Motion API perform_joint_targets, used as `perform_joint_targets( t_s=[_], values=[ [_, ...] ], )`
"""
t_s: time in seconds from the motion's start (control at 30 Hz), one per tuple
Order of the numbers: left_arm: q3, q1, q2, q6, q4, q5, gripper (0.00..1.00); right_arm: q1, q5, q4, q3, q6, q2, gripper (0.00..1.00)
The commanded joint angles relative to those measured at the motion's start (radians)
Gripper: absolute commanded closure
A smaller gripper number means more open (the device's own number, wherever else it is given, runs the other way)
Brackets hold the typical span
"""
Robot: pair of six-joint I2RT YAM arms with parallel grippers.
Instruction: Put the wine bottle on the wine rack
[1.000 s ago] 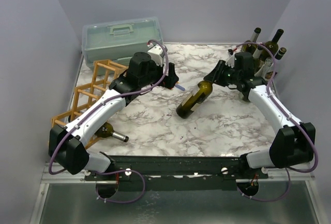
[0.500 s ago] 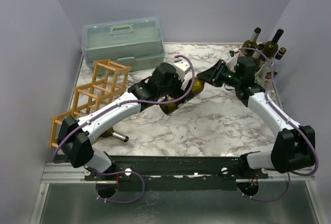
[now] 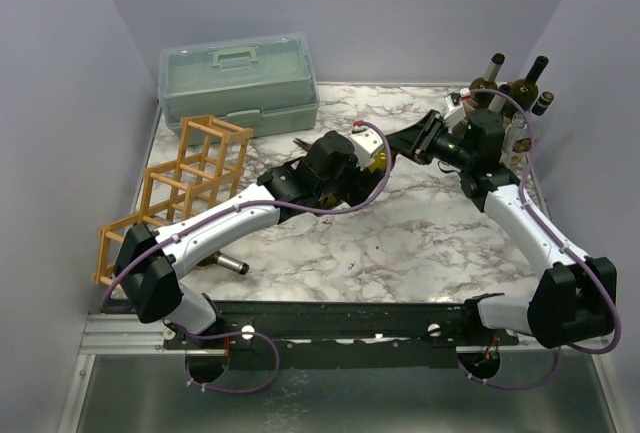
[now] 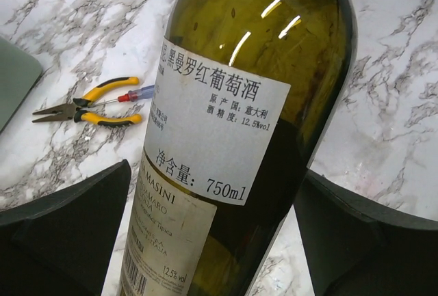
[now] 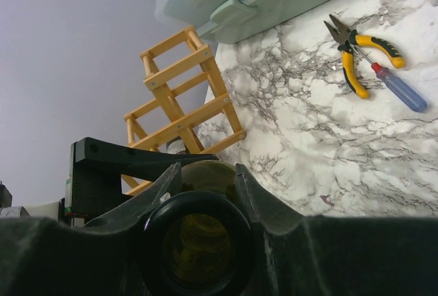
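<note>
While the right gripper (image 3: 425,140) clamps the wine bottle (image 4: 239,50) by its neck above mid-table, the left gripper (image 4: 212,227) straddles its body unclenched, likely for a handover toward the wine rack (image 3: 190,178) at nine o'clock

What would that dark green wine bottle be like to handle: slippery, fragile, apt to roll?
The wine bottle looks like smooth, glossy glass, so probably slippery and breakable if dropped. Its round body would likely roll on the flat marble table. Whether it is full, hence heavy, I cannot tell.
</note>
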Motion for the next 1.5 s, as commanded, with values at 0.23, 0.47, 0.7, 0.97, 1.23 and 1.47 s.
perform_joint_targets(
  t_s=[0.23, 0.47, 0.7, 0.97, 1.23, 1.47],
  values=[
    [0.012, -0.008, 0.012, 0.072, -0.014, -0.142, 0.02, 0.001, -0.141, 0.162, -0.026, 0.142, -0.053, 0.99],
    [0.009, -0.008, 0.006, 0.1, -0.012, -0.187, 0.23, 0.001, -0.16, 0.206, -0.051, 0.174, -0.059, 0.99],
    [-0.021, -0.009, 0.004, 0.216, 0.016, -0.284, 0.87, 0.001, -0.174, 0.174, -0.051, 0.134, -0.059, 0.77],
    [-0.125, -0.009, -0.051, 0.384, 0.123, -0.297, 1.0, 0.001, -0.103, -0.283, 0.093, -0.223, -0.038, 0.15],
    [-0.277, -0.009, -0.143, 0.601, 0.209, -0.206, 1.0, 0.001, 0.136, -0.692, 0.265, -0.568, -0.057, 0.0],
    [-0.454, -0.01, -0.279, 0.788, 0.275, -0.003, 1.0, 0.001, 0.183, -0.801, 0.241, -0.682, -0.083, 0.0]
  ],
)
